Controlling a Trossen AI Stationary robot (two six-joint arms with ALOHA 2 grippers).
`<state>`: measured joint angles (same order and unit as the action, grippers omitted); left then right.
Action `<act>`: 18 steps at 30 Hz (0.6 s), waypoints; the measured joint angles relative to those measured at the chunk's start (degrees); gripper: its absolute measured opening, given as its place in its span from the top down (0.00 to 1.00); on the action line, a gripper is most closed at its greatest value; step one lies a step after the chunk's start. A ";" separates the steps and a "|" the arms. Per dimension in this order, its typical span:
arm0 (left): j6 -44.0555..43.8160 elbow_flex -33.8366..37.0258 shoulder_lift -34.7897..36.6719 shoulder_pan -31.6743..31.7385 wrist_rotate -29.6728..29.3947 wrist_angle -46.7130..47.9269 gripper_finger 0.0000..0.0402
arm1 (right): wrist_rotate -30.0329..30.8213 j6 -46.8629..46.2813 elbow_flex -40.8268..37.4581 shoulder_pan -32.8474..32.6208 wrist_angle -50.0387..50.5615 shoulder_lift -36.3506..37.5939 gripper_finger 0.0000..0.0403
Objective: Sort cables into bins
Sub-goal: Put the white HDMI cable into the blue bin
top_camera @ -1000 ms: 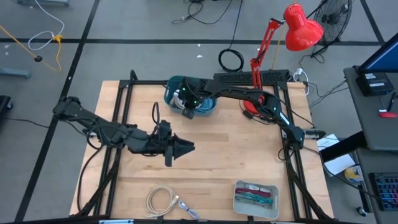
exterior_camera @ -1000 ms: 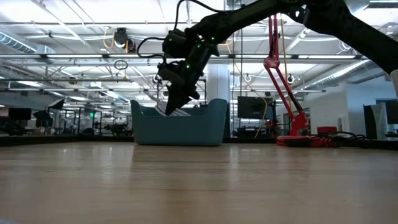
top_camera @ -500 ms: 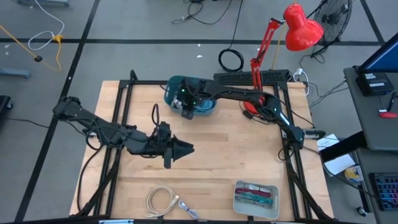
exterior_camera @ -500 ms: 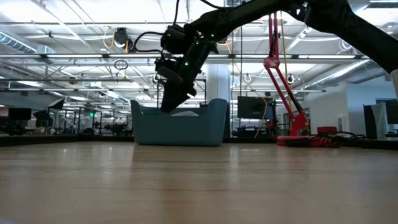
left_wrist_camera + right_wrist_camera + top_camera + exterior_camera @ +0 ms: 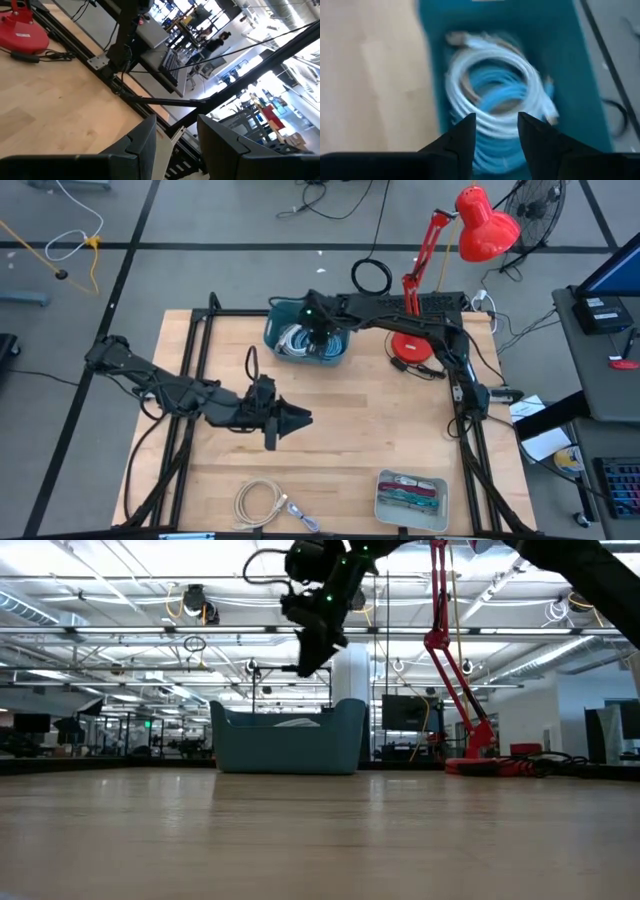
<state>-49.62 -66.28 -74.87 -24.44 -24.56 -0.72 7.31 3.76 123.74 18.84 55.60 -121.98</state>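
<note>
The dark teal tub (image 5: 282, 320) stands at the table's far middle and holds a white coil (image 5: 492, 85) lying on a light blue coil (image 5: 502, 97). My right gripper (image 5: 318, 326) hangs open and empty above the tub, well clear of its rim in the low view (image 5: 303, 664). A beige coil (image 5: 262, 502) lies near the front edge, left of the middle. The pale grey tray (image 5: 411, 480) at the front right holds short maroon and teal pieces (image 5: 408, 497). My left gripper (image 5: 300, 418) waits open and empty over the table's middle.
A red desk lamp (image 5: 480, 225) stands with its base (image 5: 412, 345) to the right of the tub, its cord beside it. A black coiled cord (image 5: 372, 277) lies on the floor beyond the far edge. Bare wood (image 5: 380, 420) lies between the tub and the tray.
My right gripper has risen out of the teal tub and gone a little toward the table's far and right edges. The white coil that hung at its fingers a second ago now lies in the tub on the light blue coil.
</note>
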 joint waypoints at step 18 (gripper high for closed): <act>-0.27 0.00 0.00 0.43 0.98 2.30 0.64 | -1.19 -4.73 -17.59 6.81 -9.62 0.00 1.00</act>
<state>-49.88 -66.28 -74.87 -24.01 -23.58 1.58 6.12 -0.97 106.16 25.65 45.97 -121.97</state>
